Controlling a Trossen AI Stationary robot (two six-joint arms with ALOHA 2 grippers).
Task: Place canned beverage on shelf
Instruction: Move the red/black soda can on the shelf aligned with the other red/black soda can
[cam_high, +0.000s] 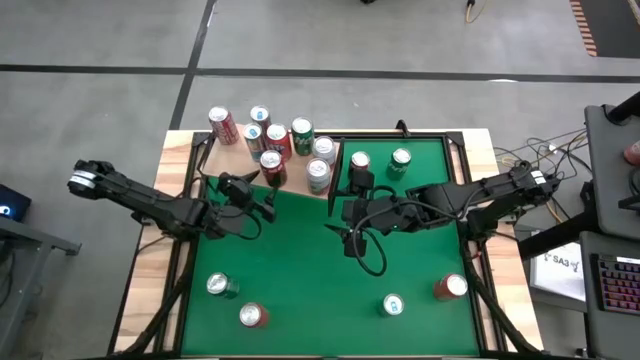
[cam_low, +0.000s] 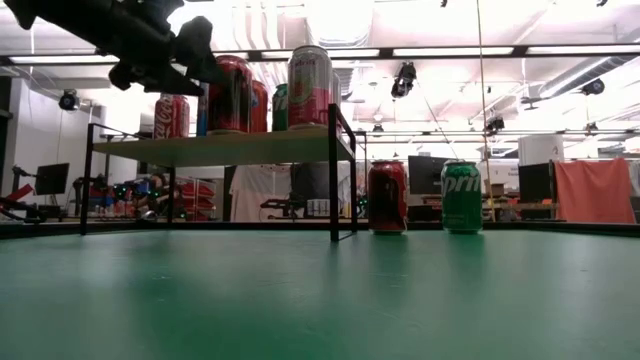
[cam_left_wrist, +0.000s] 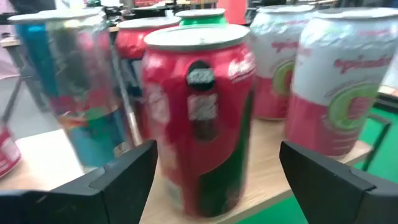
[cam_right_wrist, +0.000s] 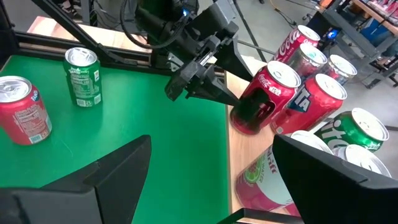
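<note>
- Four cans are still standing loose at the near end of the green worktop (cam_high: 300, 270): a silver-topped can (cam_high: 218, 285), a red can (cam_high: 252, 316), a green can (cam_high: 392, 304) and a second red can (cam_high: 452, 287).
- The left tool (cam_high: 262, 200) is hovering at the shelf's near edge, jaws standing wide on either side of a red cola can (cam_left_wrist: 199, 118); the fingers (cam_left_wrist: 121, 177) are showing clear of the can's sides, so it appears to be gripping nothing.
- The right tool (cam_high: 345, 212) is waiting over mid-worktop, just beside the shelf's dark end panel (cam_high: 337, 175), jaws likewise wide and empty.
- The shelf (cam_high: 232, 160), a pale wood board, is sitting raised at the far left corner.
- It is carrying about eight upright cans in a tight cluster, the red cola can nearest the left tool.
- Beyond the end panel, a dark red can (cam_low: 387, 197) and a green Sprite can (cam_low: 461, 197) are standing on the worktop, off the shelf.
- Judgement: the task is running well past halfway; six cans are remaining to shelve.
</note>
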